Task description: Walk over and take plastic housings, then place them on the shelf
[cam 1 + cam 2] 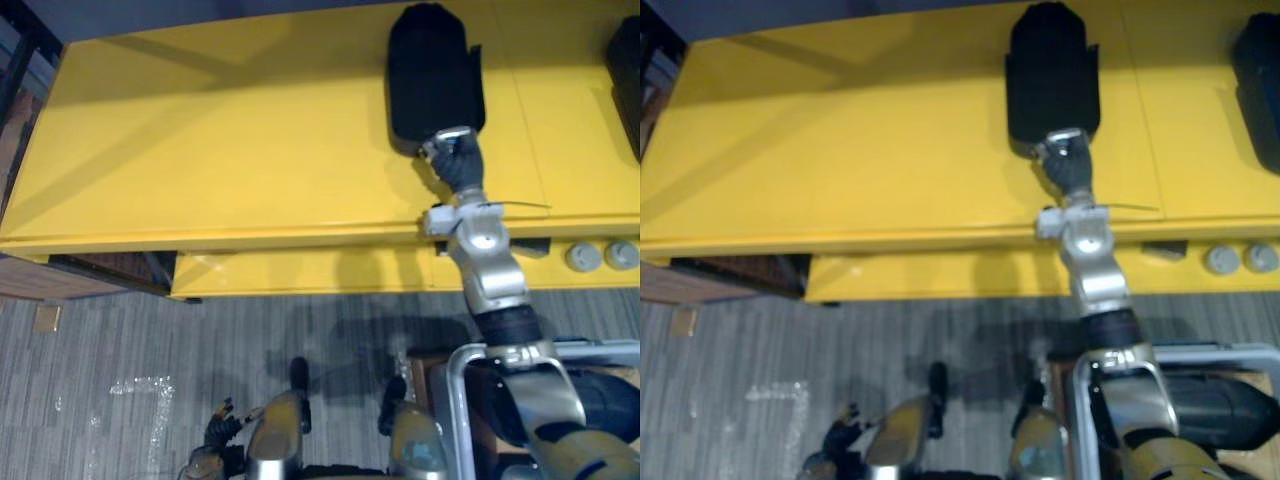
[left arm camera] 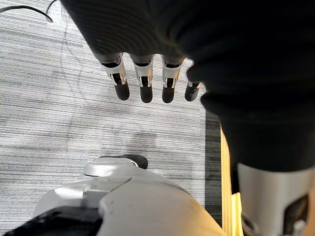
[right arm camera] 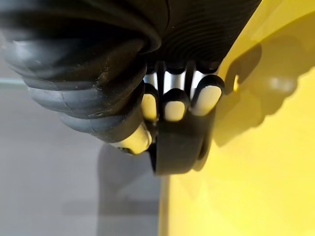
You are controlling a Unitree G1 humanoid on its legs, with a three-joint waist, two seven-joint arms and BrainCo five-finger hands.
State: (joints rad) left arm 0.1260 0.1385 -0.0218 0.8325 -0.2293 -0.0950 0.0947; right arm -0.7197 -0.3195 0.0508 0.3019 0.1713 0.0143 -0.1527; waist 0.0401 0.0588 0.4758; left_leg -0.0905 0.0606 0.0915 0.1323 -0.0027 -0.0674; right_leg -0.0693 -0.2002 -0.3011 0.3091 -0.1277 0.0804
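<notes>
R hand [image 1: 455, 160] is up on the big flat yellow shelf top [image 1: 230, 150], arm reaching fwd from the lower right. It holds the near end of a long black plastic housing [image 1: 435, 70] w/ a rounded far end. The housing points away from the robot, over the middle-right part of the yellow top. In the R wrist view the fingers [image 3: 174, 105] are curled over the housing's near edge [image 3: 177, 147] & the thumb sits on the other side, so it's a pinch grip. Can't tell if the housing lies flat on the yellow or is a bit lifted. It throws a dark shadow on the yellow next to it.

A 2nd black housing [image 1: 628, 75] sits at the far right edge of the same top, well apart from the 1st.

Under the top's front edge there's a lower yellow ledge [image 1: 300, 272]. On its right end are two small grey round knobs [image 1: 583, 257], side by side.

L hand [image 2: 143, 81] hangs low by the robot's left side over the grey striped carpet floor [image 1: 150, 330]. Its fingers are straight & a bit apart, holding nothing.

Bottom right, near the R arm, is a silver tube frame [image 1: 1160, 355] w/ a dark rounded housing [image 1: 1215, 400] inside it.
</notes>
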